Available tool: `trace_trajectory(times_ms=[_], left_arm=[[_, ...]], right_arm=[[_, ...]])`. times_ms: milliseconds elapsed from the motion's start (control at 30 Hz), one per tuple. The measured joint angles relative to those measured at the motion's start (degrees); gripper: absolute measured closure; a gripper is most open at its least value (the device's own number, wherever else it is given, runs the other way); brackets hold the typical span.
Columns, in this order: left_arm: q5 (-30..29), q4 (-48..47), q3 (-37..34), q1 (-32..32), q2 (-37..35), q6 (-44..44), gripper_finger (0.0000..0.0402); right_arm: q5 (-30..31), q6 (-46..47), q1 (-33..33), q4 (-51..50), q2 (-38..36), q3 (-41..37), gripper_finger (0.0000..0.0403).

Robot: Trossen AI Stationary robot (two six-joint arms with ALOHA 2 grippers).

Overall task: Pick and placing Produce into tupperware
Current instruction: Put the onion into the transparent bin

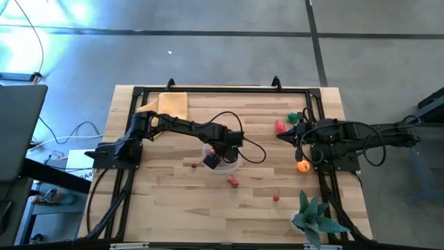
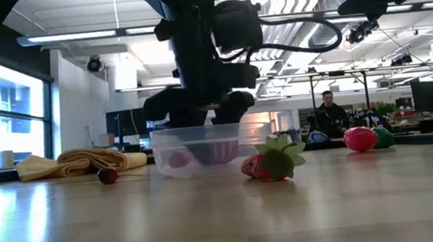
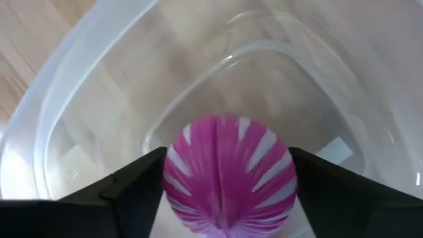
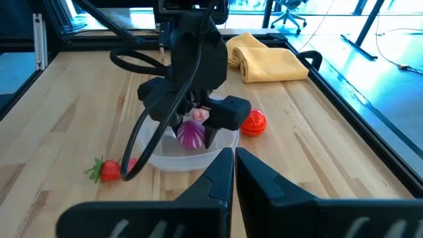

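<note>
The clear tupperware (image 1: 234, 165) (image 2: 202, 138) stands on the wooden table near its middle. My left gripper (image 1: 211, 161) (image 4: 195, 132) reaches down into it, open around a purple, white-striped produce piece (image 3: 228, 172) (image 4: 192, 135). A strawberry (image 1: 234, 181) (image 2: 273, 162) lies on the table just near of the tub, a small dark red berry (image 1: 192, 165) to its left. Red (image 1: 279, 126), green (image 1: 294, 118) and orange (image 1: 302, 165) pieces lie at the right. My right gripper (image 4: 234, 158) (image 1: 281, 134) waits shut, raised at the right. My left gripper is letting go of the purple piece between its two fingers (image 3: 132, 192). The fingers come from above, pointing down into the tub. The piece sits low inside the tub walls (image 2: 218, 151); whether it rests on the floor I cannot tell.
A folded yellow cloth (image 1: 170, 104) lies at the far left corner. A spiky teal plant (image 1: 312, 219) stands at the near right. One small red piece (image 1: 276, 198) lies near the front, and a red round one (image 4: 254, 122) lies beside the tub. A black frame (image 1: 208, 89) borders the table.
</note>
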Motion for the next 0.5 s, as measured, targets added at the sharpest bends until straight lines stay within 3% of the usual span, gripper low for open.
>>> trace_trajectory(times_ms=[233, 500], left_arm=[[-0.09, -0.21, 0.00, 0.00, 0.00, 2.46, 0.0033], [-0.09, -0.63, 0.12, -0.02, 0.02, 2.89, 0.0021]], right_arm=[[-0.01, 0.00, 0.01, 0.01, -0.01, 0.00, 0.0394], [-0.02, 0.00, 0.00, 0.01, 0.00, 0.00, 0.0394]])
